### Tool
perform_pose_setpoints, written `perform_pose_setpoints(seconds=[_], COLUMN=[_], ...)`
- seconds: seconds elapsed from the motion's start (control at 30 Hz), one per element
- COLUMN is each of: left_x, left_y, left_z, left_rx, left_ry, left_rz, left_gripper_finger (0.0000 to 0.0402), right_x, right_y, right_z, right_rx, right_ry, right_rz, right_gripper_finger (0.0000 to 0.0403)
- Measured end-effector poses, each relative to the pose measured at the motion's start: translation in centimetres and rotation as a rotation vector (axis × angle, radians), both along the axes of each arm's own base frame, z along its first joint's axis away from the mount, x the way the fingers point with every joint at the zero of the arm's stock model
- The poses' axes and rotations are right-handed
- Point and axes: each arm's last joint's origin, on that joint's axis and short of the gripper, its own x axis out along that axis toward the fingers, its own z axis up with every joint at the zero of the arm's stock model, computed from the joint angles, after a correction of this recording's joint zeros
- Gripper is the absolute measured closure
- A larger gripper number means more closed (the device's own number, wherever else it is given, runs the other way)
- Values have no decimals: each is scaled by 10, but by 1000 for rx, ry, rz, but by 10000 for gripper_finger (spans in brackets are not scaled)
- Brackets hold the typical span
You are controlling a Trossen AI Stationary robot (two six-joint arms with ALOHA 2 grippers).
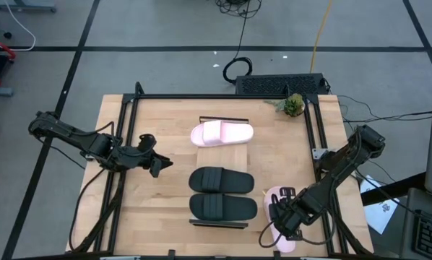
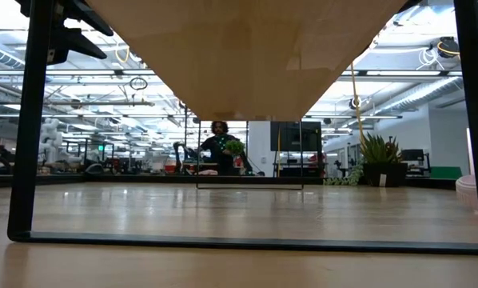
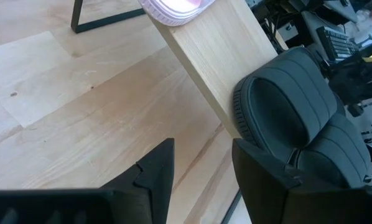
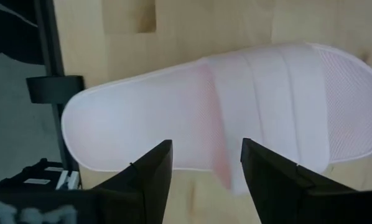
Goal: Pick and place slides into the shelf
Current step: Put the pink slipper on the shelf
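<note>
Hovering open over pink slide (image 4: 236, 118): right hand (image 4: 204, 165).

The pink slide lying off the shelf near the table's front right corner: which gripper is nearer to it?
Right. The right gripper hovers open directly over that pink slide; the left gripper waits across the table, left of the shelf.
</note>
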Motion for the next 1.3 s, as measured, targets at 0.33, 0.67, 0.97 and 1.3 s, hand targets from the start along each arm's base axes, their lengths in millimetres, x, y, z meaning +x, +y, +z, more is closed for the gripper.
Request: perform_pose_setpoints(seconds=[0.33, 0.67, 0.97, 1.3], left_x=[0, 0, 0, 0], left_y=[0, 0, 0, 0], left_z=[0, 0, 0, 0], left_rx=[21, 70, 113, 147], left_ry=[2, 6, 10, 13], left_rz=[-15, -49, -79, -103], left_gripper_finger=[240, 240, 240, 240], right_x=[-2, -6, 0, 3], right_y=[-7, -15, -20, -16], right_z=[-10, -24, -25, -23], right_rx=[-24, -98, -102, -6], right_ry=[31, 24, 10, 13], right_rz=[-65, -117, -127, -153], right_gripper_finger=[220, 243, 258, 248])
